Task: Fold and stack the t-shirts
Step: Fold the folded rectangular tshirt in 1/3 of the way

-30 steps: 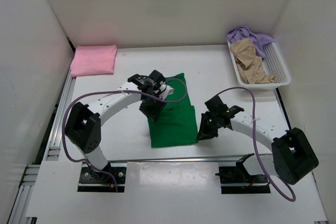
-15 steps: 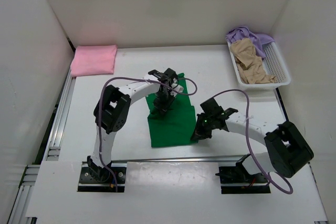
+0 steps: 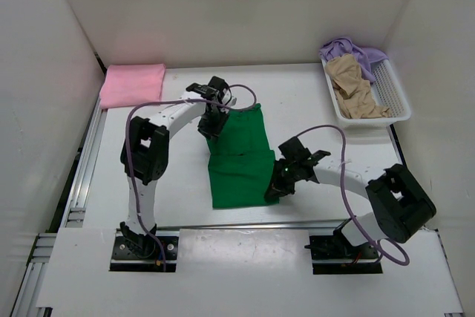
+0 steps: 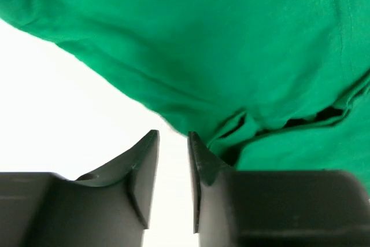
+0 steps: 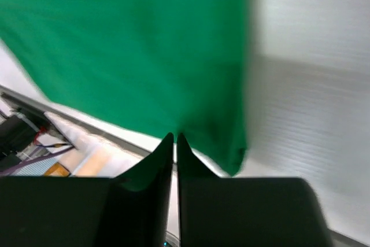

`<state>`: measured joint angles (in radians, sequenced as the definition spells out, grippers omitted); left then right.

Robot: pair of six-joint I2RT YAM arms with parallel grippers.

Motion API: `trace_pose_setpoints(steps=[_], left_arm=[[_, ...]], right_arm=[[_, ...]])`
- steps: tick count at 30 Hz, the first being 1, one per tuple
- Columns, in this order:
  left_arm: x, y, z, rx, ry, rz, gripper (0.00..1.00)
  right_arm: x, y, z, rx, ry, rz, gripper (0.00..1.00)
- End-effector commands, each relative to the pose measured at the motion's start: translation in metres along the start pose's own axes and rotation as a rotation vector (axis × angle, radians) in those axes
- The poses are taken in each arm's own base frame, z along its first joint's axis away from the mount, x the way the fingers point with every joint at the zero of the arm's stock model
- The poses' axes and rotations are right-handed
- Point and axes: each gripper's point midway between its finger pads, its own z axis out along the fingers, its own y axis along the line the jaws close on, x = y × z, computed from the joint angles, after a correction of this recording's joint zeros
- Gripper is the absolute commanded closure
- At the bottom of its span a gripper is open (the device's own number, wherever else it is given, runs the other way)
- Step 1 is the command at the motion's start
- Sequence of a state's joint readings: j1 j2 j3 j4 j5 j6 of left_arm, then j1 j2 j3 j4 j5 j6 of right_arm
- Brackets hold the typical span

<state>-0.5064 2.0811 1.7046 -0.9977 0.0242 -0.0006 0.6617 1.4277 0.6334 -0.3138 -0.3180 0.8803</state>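
Pink t-shirt (image 3: 132, 85) is folded, green t-shirt (image 3: 237, 161) half-folded; tan t-shirt (image 3: 355, 87) and lavender t-shirt (image 3: 358, 51) lie crumpled. Left end effector (image 3: 210, 128) is slightly spread, right end effector (image 3: 272, 191) pressed together.

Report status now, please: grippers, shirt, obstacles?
Left gripper slightly open, empty, beside green t-shirt. Right gripper shut at its edge. Shirt lies partly folded. Nothing in the way.
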Motion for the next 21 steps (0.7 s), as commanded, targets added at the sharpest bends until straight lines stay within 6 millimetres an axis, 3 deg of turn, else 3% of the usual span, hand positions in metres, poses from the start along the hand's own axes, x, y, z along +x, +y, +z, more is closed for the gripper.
trace_pose_setpoints(steps=[1, 2, 3, 5, 6, 7, 9, 10, 13, 15, 16, 18, 19, 21], left_arm=[[-0.01, -0.001, -0.066, -0.001, -0.152, 0.004, 0.56], [-0.009, -0.008, -0.095, 0.004, -0.22, 0.018, 0.52], [-0.003, -0.021, -0.105, 0.029, -0.242, 0.047, 0.48], [0.034, -0.04, -0.1, 0.084, -0.189, 0.083, 0.39], [0.052, -0.059, -0.111, 0.168, -0.187, 0.107, 0.39], [0.092, -0.075, -0.094, 0.223, -0.084, 0.137, 0.38], [0.13, -0.098, -0.092, 0.339, -0.014, 0.163, 0.38], [0.154, -0.102, -0.077, 0.363, 0.045, 0.164, 0.38], [0.183, -0.111, -0.061, 0.442, 0.114, 0.15, 0.38], [0.18, -0.12, -0.061, 0.494, 0.094, 0.153, 0.38], [0.188, -0.121, -0.054, 0.506, 0.137, 0.142, 0.38], [0.192, -0.125, -0.046, 0.53, 0.172, 0.131, 0.38], [0.197, -0.124, -0.042, 0.528, 0.195, 0.125, 0.38], [0.199, -0.126, -0.039, 0.54, 0.2, 0.123, 0.38]], right_arm=[[-0.015, 0.031, -0.025, -0.042, -0.074, -0.078, 0.86], [-0.016, 0.031, -0.036, -0.018, -0.09, -0.074, 0.79], [-0.017, 0.027, -0.041, 0.01, -0.108, -0.07, 0.68], [-0.017, 0.017, -0.049, 0.055, -0.14, -0.063, 0.58], [-0.01, 0.008, -0.049, 0.08, -0.12, -0.053, 0.52], [-0.007, 0.002, -0.046, 0.093, -0.11, -0.048, 0.44], [-0.003, -0.011, -0.043, 0.118, -0.105, -0.031, 0.4], [0.003, -0.028, -0.036, 0.159, -0.077, 0.011, 0.4], [0.006, -0.035, -0.02, 0.142, -0.051, 0.037, 0.4], [0.003, -0.027, -0.01, 0.091, -0.044, 0.046, 0.4], [0.004, -0.029, -0.004, 0.098, -0.026, 0.053, 0.42], [0.003, -0.031, 0.003, 0.103, -0.023, 0.076, 0.51], [0.003, -0.031, 0.006, 0.097, -0.012, 0.078, 0.63], [0.005, -0.027, 0.011, 0.074, -0.008, 0.099, 0.76]])
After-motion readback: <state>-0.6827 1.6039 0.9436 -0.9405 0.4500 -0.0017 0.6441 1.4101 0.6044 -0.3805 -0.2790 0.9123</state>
